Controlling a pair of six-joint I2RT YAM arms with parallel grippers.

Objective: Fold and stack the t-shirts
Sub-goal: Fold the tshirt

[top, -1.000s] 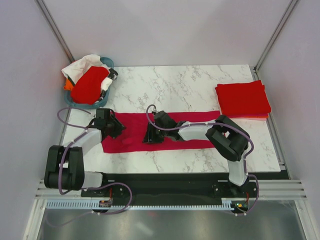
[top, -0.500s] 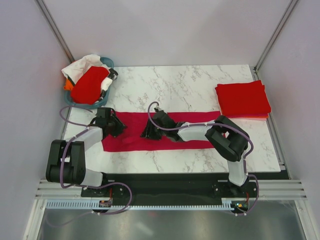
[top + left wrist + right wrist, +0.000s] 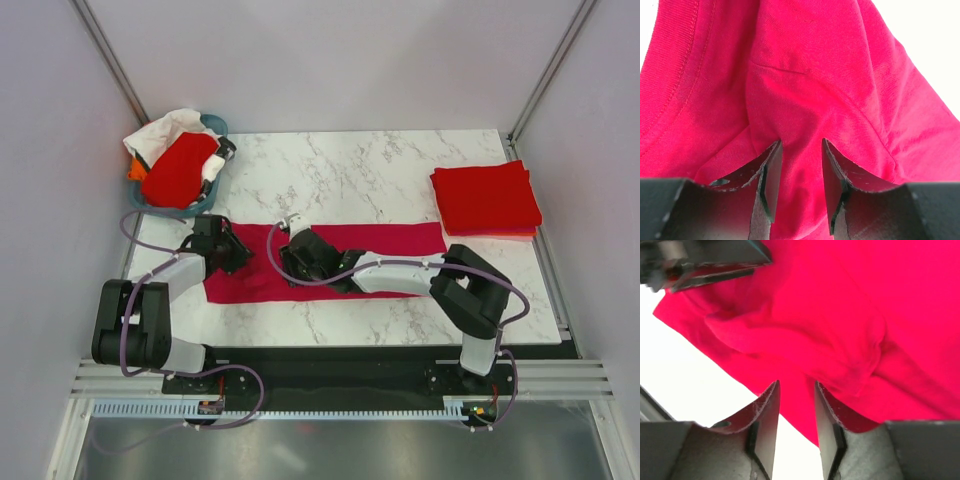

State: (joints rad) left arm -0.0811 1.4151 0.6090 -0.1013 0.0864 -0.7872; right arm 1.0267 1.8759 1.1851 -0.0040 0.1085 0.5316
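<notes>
The crimson t-shirt [image 3: 400, 240] lies as a long folded strip on the table [image 3: 350, 170]. It sits nearer the arms than the teal basket [image 3: 216, 126] and runs away from it toward the right arm's side. The stack of red t-shirts [image 3: 485, 198] sits well apart from the basket, at the strip's far end.

Handling, my judgement: light, limp cotton with no stiffness, and the layers will slide and bunch. It is best taken at a folded edge or corner, pinching every layer, with a hold at each end so the strip does not sag.

The left gripper [image 3: 235, 252] is at the strip end nearest the basket. Its jaws are partly closed, and the cloth lies beneath the fingers [image 3: 771, 172]; it is not pinched. The right gripper [image 3: 292, 262] is further from the basket, its jaws partly apart over the shirt's edge. Bare table shows through the gap, so nothing is held.

Compared with a second ago, the right gripper has risen and turned, barely moving along the strip. The left gripper has barely shifted.
</notes>
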